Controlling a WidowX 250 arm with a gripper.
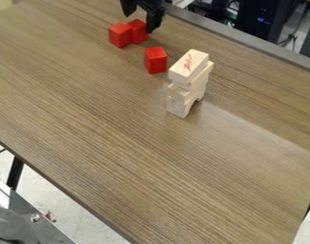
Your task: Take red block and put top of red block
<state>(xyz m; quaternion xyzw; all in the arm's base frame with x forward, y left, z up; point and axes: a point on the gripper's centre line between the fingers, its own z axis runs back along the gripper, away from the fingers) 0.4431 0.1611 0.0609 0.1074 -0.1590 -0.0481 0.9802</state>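
Observation:
The black gripper [139, 21] hangs at the top edge with its two fingers apart, open. Just below it are two red blocks side by side: the left one [120, 35] stands slightly nearer the camera, and the other red block [138, 32] is close behind its right side, near the gripper's finger on the right of the picture. A third red block [156, 60] stands alone on the table, lower and to the right of that pair.
Right of the lone red block rises a stack of pale wooden blocks [188, 86]. The brown table [118, 143] has a grey strip [240, 35] along its far edge, with dark equipment [264, 19] behind.

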